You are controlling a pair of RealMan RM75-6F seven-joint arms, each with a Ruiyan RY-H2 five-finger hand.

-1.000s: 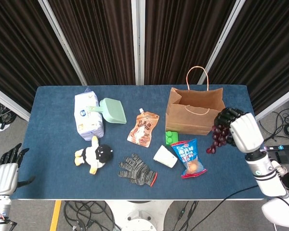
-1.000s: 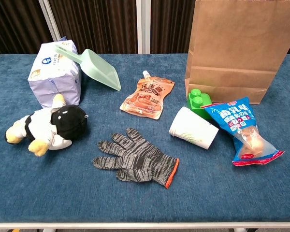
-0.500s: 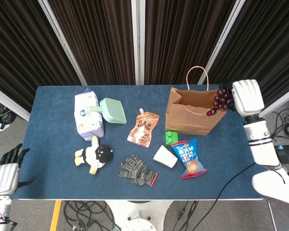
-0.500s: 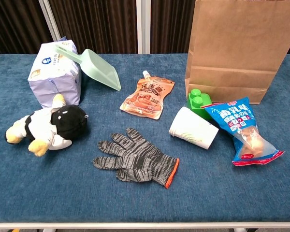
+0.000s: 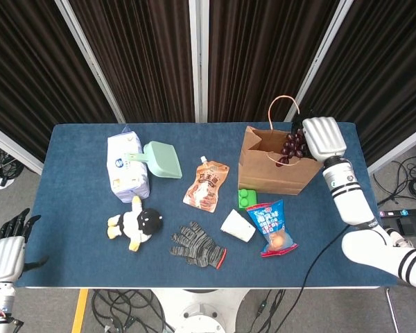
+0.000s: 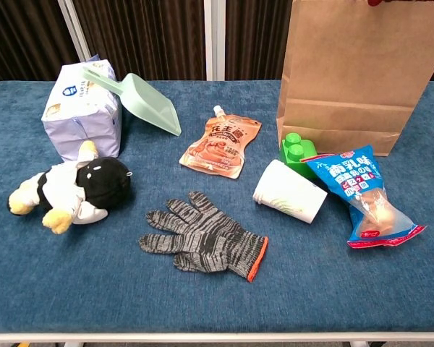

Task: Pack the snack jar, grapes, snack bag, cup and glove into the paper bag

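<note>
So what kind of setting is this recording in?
Most likely a robot lab or data-collection booth, not a home: a blue-covered table ringed by dark curtains, loose cables on the floor, and assorted props laid out for packing.

Matt brown paper bag (image 6: 351, 76), glossy plastic snack bag (image 6: 363, 196), rough knitted glove (image 6: 202, 237), blue cloth-covered table (image 6: 217, 289).

blue table (image 5: 76, 208) has a paper bag (image 5: 277, 170) upper right, green block (image 5: 246, 198), snack bag (image 5: 275, 228) and cup (image 5: 237, 225) below it, glove (image 5: 198, 245) bottom center, pouch (image 5: 207, 184) mid, plush (image 5: 134, 225), wipes (image 5: 127, 166) and scoop (image 5: 161, 159) on the left.
</note>
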